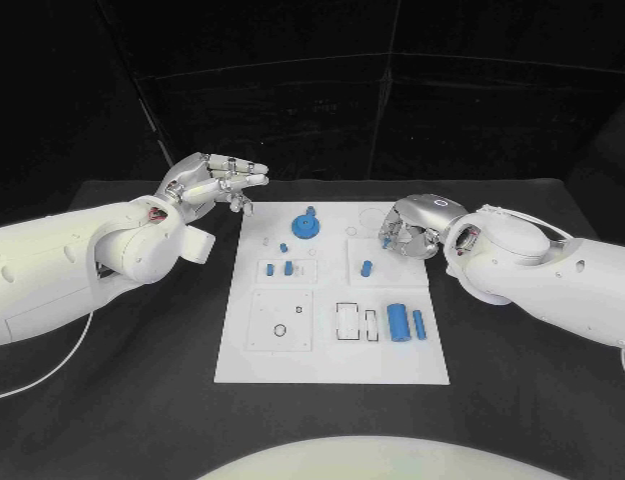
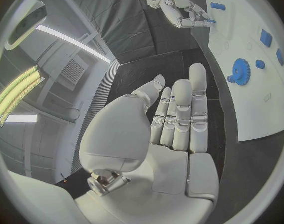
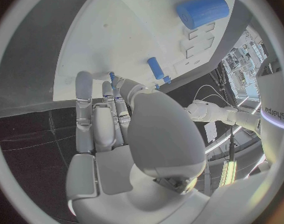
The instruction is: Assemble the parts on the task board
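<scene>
Middle to far edge: task board [image 1: 334,365], long axis running near to far on the bench [image 1: 139,400].
Left hand [image 1: 214,182]: fingers apart, empty, just off the board's far left corner (likely waiting).
Gear [image 1: 305,225]: far middle.
Cylinder [image 1: 399,322]: lying lengthwise, near-far.
Right hand [image 1: 413,225]: pinching small blue part [image 3: 112,76], far right.

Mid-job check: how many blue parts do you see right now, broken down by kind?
Gear: 1
Thick cylinder: 1
Slim rod: 1
Short pegs: 3
Tiny pieces near the gear: 2
Small piece at the right hand fingertips: 1
Total: 9
</scene>
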